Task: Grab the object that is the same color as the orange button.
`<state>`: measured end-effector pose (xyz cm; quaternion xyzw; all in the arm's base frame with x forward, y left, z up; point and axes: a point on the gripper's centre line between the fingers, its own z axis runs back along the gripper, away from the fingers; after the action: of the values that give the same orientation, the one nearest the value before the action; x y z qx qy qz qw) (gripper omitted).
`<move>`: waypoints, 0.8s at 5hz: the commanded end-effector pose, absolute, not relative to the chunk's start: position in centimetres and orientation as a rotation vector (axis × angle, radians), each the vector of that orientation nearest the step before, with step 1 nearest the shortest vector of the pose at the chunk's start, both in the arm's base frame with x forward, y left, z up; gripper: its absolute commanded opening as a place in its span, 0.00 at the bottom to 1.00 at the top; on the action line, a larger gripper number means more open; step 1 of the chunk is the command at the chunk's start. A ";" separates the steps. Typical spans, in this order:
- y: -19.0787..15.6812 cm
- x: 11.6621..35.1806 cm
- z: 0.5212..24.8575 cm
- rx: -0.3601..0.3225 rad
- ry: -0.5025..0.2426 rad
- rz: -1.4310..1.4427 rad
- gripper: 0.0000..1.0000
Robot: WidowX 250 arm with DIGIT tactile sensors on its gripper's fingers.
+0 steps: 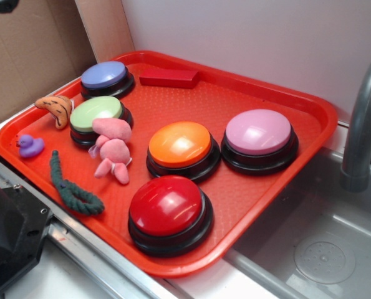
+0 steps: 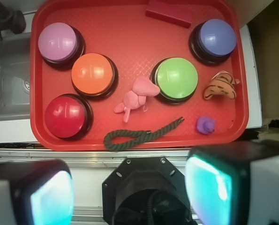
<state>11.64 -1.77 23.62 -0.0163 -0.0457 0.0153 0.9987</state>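
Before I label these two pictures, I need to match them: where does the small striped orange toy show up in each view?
Exterior: the striped orange toy lies at the tray's far left edge, just left of the green button.
Wrist: the striped orange toy sits near the tray's right side, just right of the green button.
Shared landmark: the green button beside it in both views.

I read no text, label, brand or number anywhere: buttons, toys and red tray (image 1: 310, 118) are all unmarked.

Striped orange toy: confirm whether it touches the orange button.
No. The striped orange toy lies right of the green button, well apart from the orange button.
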 end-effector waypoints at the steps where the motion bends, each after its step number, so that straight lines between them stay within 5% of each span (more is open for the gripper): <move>1: -1.8 11.6 23.6 -0.033 -0.091 0.031 1.00; 3: 2.8 14.0 19.4 -0.125 -0.120 0.419 1.00; 4: 5.5 14.8 17.3 -0.113 -0.148 0.618 1.00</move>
<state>14.85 5.17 16.65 -0.0562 -0.0599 0.3013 0.9500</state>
